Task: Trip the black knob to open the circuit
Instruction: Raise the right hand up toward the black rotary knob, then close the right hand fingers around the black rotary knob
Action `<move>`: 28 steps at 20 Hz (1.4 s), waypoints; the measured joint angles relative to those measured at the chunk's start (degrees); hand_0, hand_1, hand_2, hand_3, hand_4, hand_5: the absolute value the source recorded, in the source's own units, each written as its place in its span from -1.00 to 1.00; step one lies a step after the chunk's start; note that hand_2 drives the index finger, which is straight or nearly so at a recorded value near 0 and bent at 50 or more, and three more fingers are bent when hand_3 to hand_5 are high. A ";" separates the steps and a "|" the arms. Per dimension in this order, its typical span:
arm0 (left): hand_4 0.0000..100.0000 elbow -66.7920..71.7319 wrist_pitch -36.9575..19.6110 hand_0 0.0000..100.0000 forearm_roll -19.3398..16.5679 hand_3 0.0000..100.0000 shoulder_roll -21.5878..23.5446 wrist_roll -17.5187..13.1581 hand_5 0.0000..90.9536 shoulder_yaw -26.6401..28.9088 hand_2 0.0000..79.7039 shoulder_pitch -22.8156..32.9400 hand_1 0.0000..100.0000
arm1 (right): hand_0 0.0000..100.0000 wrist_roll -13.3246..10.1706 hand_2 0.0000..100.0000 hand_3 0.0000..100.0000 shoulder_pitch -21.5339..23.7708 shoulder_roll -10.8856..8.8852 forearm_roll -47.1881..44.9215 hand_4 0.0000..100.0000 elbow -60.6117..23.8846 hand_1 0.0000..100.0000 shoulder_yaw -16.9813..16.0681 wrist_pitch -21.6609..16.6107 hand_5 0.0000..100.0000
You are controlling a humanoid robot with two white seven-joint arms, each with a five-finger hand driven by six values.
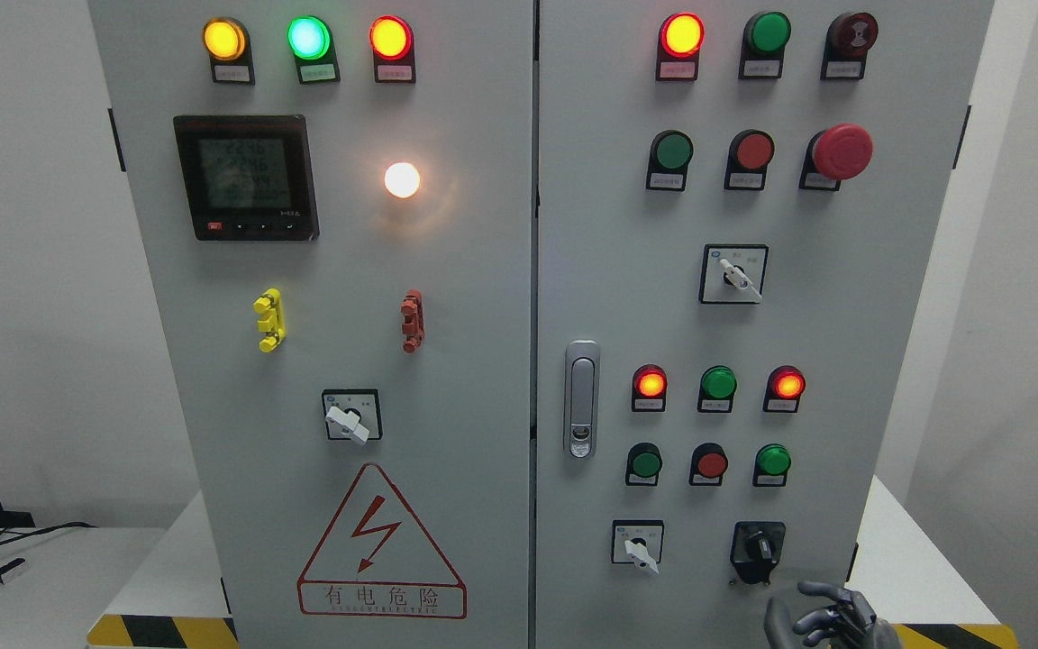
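Before the grey cabinet (483,379), right hand (830,617) loosely curled, empty, below black knob (758,547).

At the bottom right of the frame the right hand (830,617) is cut off by the lower edge, so only its fingers (821,590) and part of the palm show. The small label plates (760,68) under the lamps are too small to read. The meter screen (244,176) at upper left shows dim, blurred digits. The cabinet (483,297) runs past the top and bottom edges.
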 measured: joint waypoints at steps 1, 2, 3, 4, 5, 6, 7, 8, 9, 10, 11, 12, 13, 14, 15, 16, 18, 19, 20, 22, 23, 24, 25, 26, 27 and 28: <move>-1.00 0.00 0.00 -0.76 0.00 -1.00 0.00 0.00 -1.00 0.00 -1.00 0.00 -0.22 | -0.34 0.00 -0.11 0.50 -0.15 0.09 0.01 0.59 0.13 0.56 0.04 0.15 0.81; -1.00 0.00 0.00 -0.76 0.00 -1.00 0.00 0.00 -1.00 0.00 -1.00 0.00 -0.22 | -0.34 0.00 -0.11 0.50 -0.33 0.15 0.01 0.59 0.25 0.56 0.10 0.29 0.81; -1.00 0.00 0.00 -0.76 0.00 -1.00 0.00 0.00 -1.00 0.00 -1.00 0.00 -0.22 | -0.34 -0.06 -0.11 0.50 -0.58 0.23 0.01 0.59 0.40 0.56 0.14 0.46 0.81; -1.00 0.00 0.00 -0.76 0.00 -1.00 0.00 0.00 -1.00 0.00 -1.00 0.00 -0.22 | -0.34 -0.10 -0.11 0.50 -0.78 0.30 0.02 0.59 0.57 0.56 0.18 0.63 0.81; -1.00 0.00 0.00 -0.76 0.00 -1.00 0.00 0.00 -1.00 0.00 -1.00 0.00 -0.22 | -0.35 -0.11 -0.11 0.50 -0.94 0.34 0.02 0.59 0.70 0.56 0.22 0.87 0.81; -1.00 0.00 0.00 -0.76 0.00 -1.00 0.00 0.00 -1.00 0.00 -1.00 0.00 -0.22 | -0.35 -0.14 -0.11 0.50 -1.11 0.41 0.02 0.59 0.86 0.56 0.25 0.94 0.81; -1.00 0.00 0.00 -0.76 0.00 -1.00 0.00 0.00 -1.00 0.00 -1.00 0.00 -0.22 | -0.35 -0.21 -0.11 0.50 -1.23 0.46 0.02 0.59 0.98 0.56 0.27 1.06 0.81; -1.00 0.00 0.00 -0.76 0.00 -1.00 0.00 0.00 -1.00 0.00 -1.00 0.00 -0.22 | -0.35 -0.29 -0.11 0.50 -1.35 0.53 0.02 0.59 1.11 0.56 0.31 1.08 0.81; -1.00 0.00 0.00 -0.76 0.00 -1.00 0.00 0.00 -1.00 0.00 -1.00 0.00 -0.22 | -0.36 -0.38 -0.11 0.50 -1.51 0.59 0.03 0.59 1.24 0.56 0.34 1.09 0.81; -1.00 0.00 0.00 -0.76 0.00 -1.00 0.01 0.00 -1.00 0.00 -1.00 0.00 -0.22 | -0.35 -0.48 -0.11 0.50 -1.61 0.66 0.04 0.59 1.36 0.56 0.36 1.11 0.81; -1.00 0.00 0.00 -0.76 0.00 -1.00 0.01 0.00 -1.00 0.00 -1.00 0.00 -0.22 | -0.32 -0.53 -0.12 0.50 -1.78 0.73 0.05 0.59 1.53 0.56 0.37 1.12 0.81; -1.00 0.00 0.00 -0.76 0.00 -1.00 0.01 0.00 -1.00 0.00 -1.00 0.00 -0.22 | -0.30 -0.54 -0.12 0.49 -1.93 0.78 0.07 0.58 1.68 0.57 0.40 1.12 0.81; -1.00 0.00 0.00 -0.76 0.00 -1.00 0.01 0.00 -1.00 0.00 -1.00 0.00 -0.22 | -0.30 -0.56 -0.12 0.49 -2.05 0.82 0.11 0.58 1.81 0.57 0.42 1.12 0.81; -1.00 0.00 0.00 -0.76 0.00 -1.00 0.01 0.00 -1.00 0.00 -1.00 0.00 -0.22 | -0.30 -0.56 -0.12 0.49 -2.19 0.88 0.15 0.58 1.92 0.57 0.44 1.12 0.81; -1.00 0.00 0.00 -0.76 0.00 -1.00 0.01 0.00 -1.00 0.00 -1.00 0.00 -0.22 | -0.30 -0.56 -0.12 0.49 -2.33 0.91 0.19 0.58 2.07 0.57 0.46 1.12 0.81; -1.00 0.00 0.00 -0.76 0.00 -1.00 0.01 0.00 -1.00 0.00 -1.00 0.00 -0.22 | -0.30 -0.56 -0.12 0.49 -2.45 0.96 0.23 0.58 2.20 0.57 0.47 1.16 0.81; -1.00 0.01 0.00 -0.76 0.00 -1.00 0.01 0.00 -1.00 0.00 -1.00 0.00 -0.22 | -0.29 -0.56 -0.12 0.49 -2.71 1.02 0.28 0.58 2.46 0.57 0.48 1.42 0.81; -1.00 0.01 0.00 -0.76 0.00 -1.00 0.01 0.00 -1.00 0.00 -1.00 0.00 -0.22 | -0.29 -0.57 -0.12 0.49 -2.87 1.06 0.30 0.58 2.57 0.57 0.49 1.58 0.81; -1.00 0.01 0.00 -0.76 0.00 -1.00 0.02 0.00 -1.00 0.00 -1.00 0.00 -0.22 | -0.29 -0.58 -0.12 0.49 -2.99 1.10 0.32 0.58 2.68 0.58 0.51 1.76 0.81; -1.00 0.01 0.00 -0.76 0.00 -1.00 0.02 0.00 -1.00 0.00 -1.00 0.00 -0.22 | -0.29 -0.58 -0.12 0.49 -3.24 1.15 0.34 0.58 2.88 0.58 0.53 1.97 0.81; -1.00 0.02 0.00 -0.76 0.00 -1.00 0.02 0.00 -1.00 0.00 -1.00 0.00 -0.22 | -0.29 -0.58 -0.12 0.49 -3.33 1.18 0.35 0.58 2.96 0.58 0.54 2.03 0.81; -1.00 0.02 0.00 -0.76 0.00 -1.00 0.02 0.00 -1.00 0.00 -1.00 0.00 -0.22 | -0.29 -0.58 -0.12 0.49 -3.40 1.20 0.35 0.59 3.03 0.58 0.55 2.11 0.81; -1.00 0.01 0.00 -0.76 0.00 -1.00 0.02 0.00 -1.00 0.00 -1.00 0.00 -0.22 | -0.29 -0.58 -0.12 0.49 -3.48 1.22 0.36 0.59 3.11 0.58 0.55 2.15 0.81; -1.00 0.02 0.00 -0.76 0.00 -1.00 0.02 0.00 -1.00 0.00 -1.00 0.00 -0.22 | -0.28 -0.58 -0.12 0.49 -3.56 1.23 0.36 0.59 3.15 0.58 0.56 2.15 0.81; -1.00 0.02 0.00 -0.76 0.00 -1.00 0.02 0.00 -1.00 0.00 -1.00 0.00 -0.22 | -0.28 -0.58 -0.12 0.49 -3.60 1.25 0.36 0.59 3.22 0.58 0.57 2.15 0.81; -1.00 0.01 0.00 -0.76 0.00 -1.00 0.02 0.00 -1.00 0.00 -1.00 0.00 -0.22 | -0.28 -0.58 -0.11 0.49 -3.66 1.27 0.37 0.59 3.26 0.58 0.57 2.17 0.81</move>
